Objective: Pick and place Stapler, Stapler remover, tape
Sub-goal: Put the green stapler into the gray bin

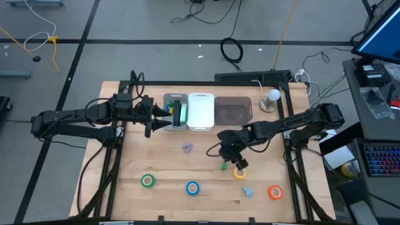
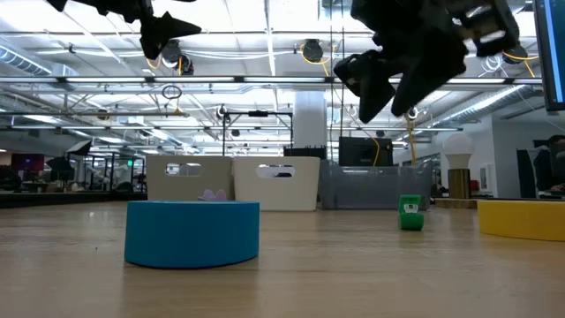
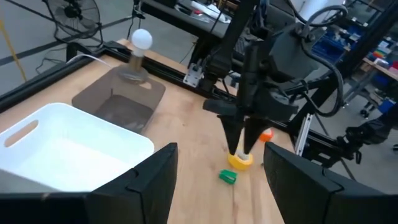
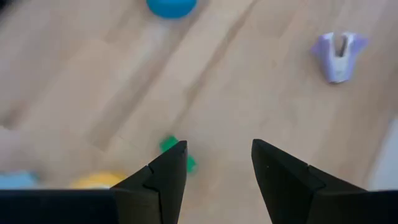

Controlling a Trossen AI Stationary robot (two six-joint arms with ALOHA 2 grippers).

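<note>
My right gripper [image 1: 234, 156] hangs open and empty, fingers pointing down, well above the table beside the yellow tape roll [image 1: 240, 172]; its wrist view [image 4: 217, 147] shows the gap between the fingers. A small green piece [image 1: 224, 165] lies on the table next to it. The purple staple remover [image 1: 187, 147] lies toward the table's middle. The green tape [image 1: 147, 180], blue tape [image 1: 192, 187] and orange tape [image 1: 275, 192] lie flat along the near edge, with a pale blue staple remover [image 1: 248, 191] between them. My left gripper [image 1: 164, 123] is open and empty, raised by the bins.
Three bins stand in a row at the far side: a beige one [image 1: 167, 119] holding a green stapler [image 1: 181, 112], a white one [image 1: 201, 111] and a dark see-through one [image 1: 232, 111]. A white bulb on a stand [image 1: 273, 97] is at the far right.
</note>
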